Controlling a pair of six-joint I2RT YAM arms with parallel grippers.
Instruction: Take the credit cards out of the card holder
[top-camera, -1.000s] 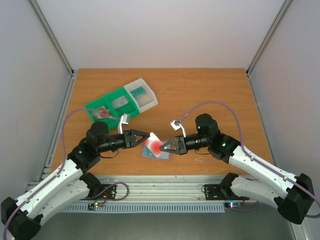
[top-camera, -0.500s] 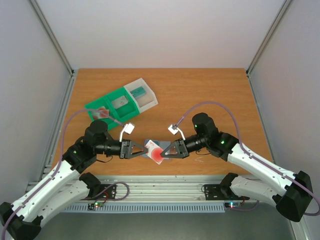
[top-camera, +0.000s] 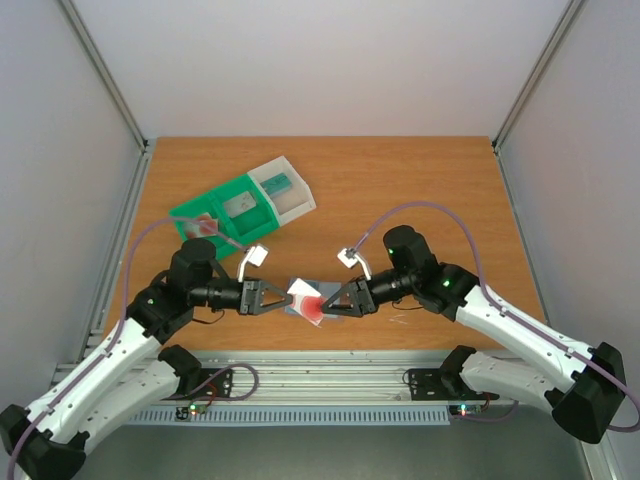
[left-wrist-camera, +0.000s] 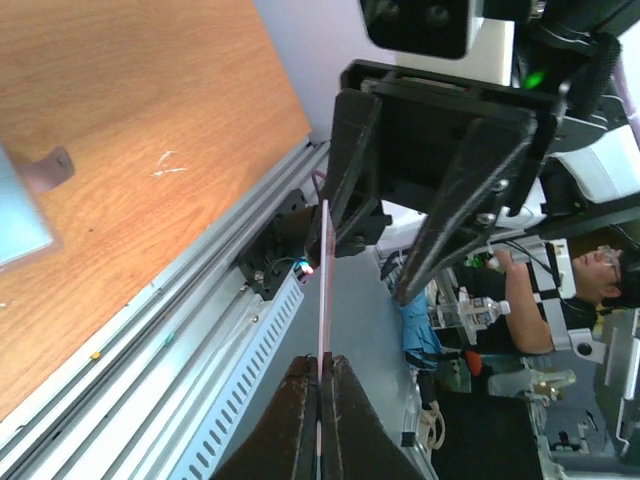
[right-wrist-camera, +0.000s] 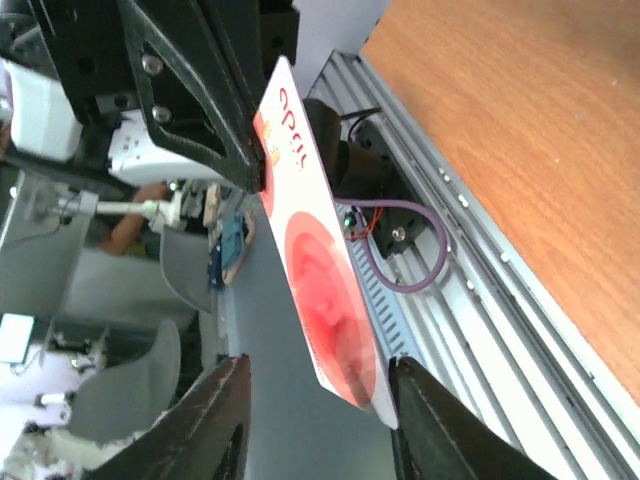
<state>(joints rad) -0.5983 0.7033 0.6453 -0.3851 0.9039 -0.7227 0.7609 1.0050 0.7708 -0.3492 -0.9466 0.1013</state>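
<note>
Change: left gripper jaws, apart a second before, had pinched shut on the credit card; right gripper jaws, earlier clamped, stood parted around it.
Card: pale, red round blotch, red lettering, held off the counter near its front edge.
Holder: the card holder lay blue-grey and flat on the counter below.

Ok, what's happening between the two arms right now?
A hand-off in mid-air. The left claw is shut on the edge of a pale thin card with a red round blotch, while the right claw has its jaws apart around the card's other end. The flat blue-grey card holder lies on the wooden table below.
</note>
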